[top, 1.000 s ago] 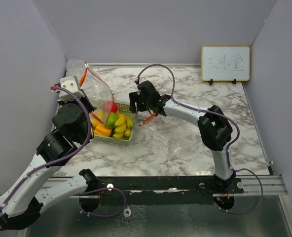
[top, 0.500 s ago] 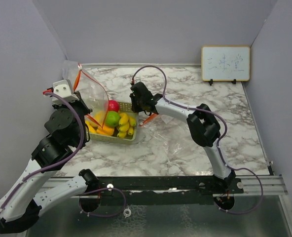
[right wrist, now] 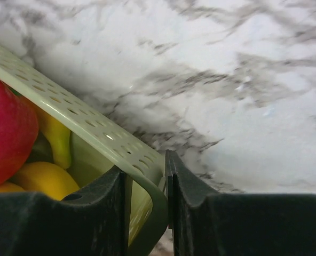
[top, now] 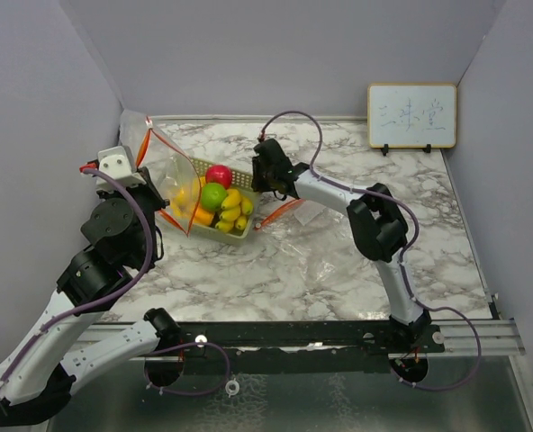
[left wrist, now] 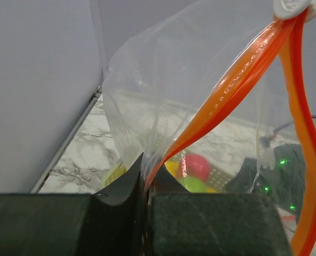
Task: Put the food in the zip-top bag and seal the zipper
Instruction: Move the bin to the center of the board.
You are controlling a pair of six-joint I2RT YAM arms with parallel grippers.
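Observation:
The food (top: 220,203), yellow bananas with orange pieces, a green ball and a red ball, lies in a pale green tray (top: 237,230). The tray's left end sits inside the open mouth of the clear zip-top bag (top: 169,171). My left gripper (left wrist: 146,178) is shut on the bag's mouth by the red-orange zipper (left wrist: 238,88) and holds it up at the far left. My right gripper (right wrist: 146,178) is shut on the tray's corner wall (right wrist: 152,184); the red ball (right wrist: 6,128) and yellow pieces (right wrist: 40,181) show inside.
A loose end of the orange zipper strip (top: 280,214) lies on the marble table (top: 338,261) right of the tray. A small whiteboard (top: 411,116) stands at the back right. Grey walls close in on the left, back and right.
My right gripper has moved farther back and right, closing on the tray's wall and shifting the tray. My left gripper held still with the bag mouth.

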